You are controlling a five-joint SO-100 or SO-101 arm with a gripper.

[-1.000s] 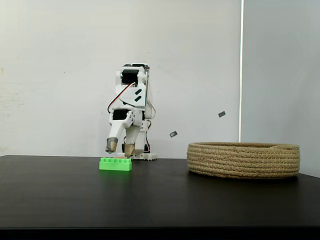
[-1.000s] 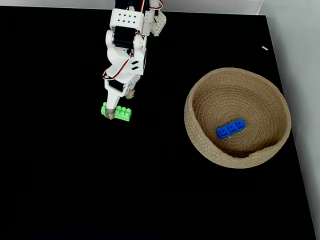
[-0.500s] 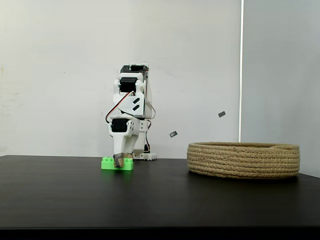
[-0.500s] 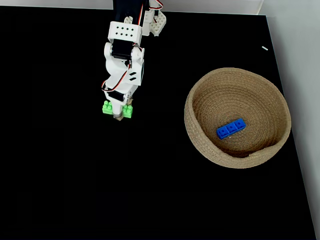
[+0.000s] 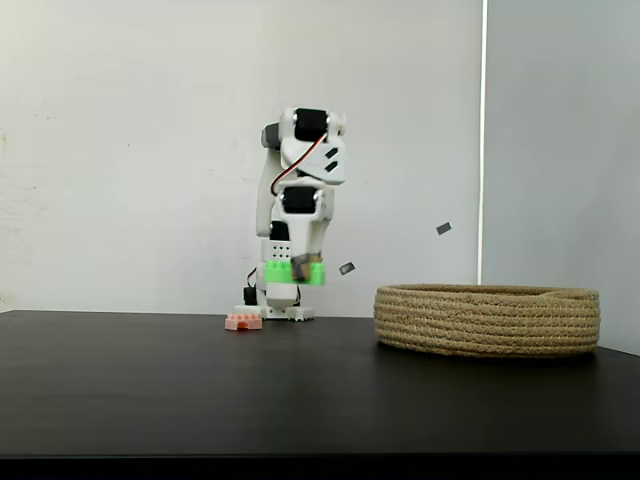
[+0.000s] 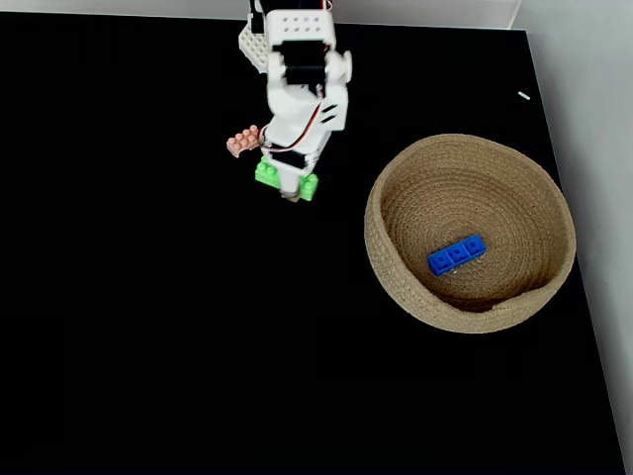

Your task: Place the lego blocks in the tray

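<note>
Fingers [image 5: 297,275] pinching the green brick [image 5: 294,272] above the desk [image 5: 320,400], pink brick [image 6: 242,142] near the desk's back edge, blue brick [image 6: 457,253] inside the basket [image 6: 396,277] — by the right edge

The gripper [image 5: 297,266] has lifted the green brick [image 5: 294,272] off the table, swinging toward the tray [image 5: 487,320]; pink brick [image 5: 243,322] uncovered.

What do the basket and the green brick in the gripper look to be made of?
The basket looks like coiled tan rope, matte and fibrous: stacked cord ridges show on its wall. The green brick, held off the table in the gripper, looks like smooth moulded plastic with studs, probably hard and slightly glossy.
</note>
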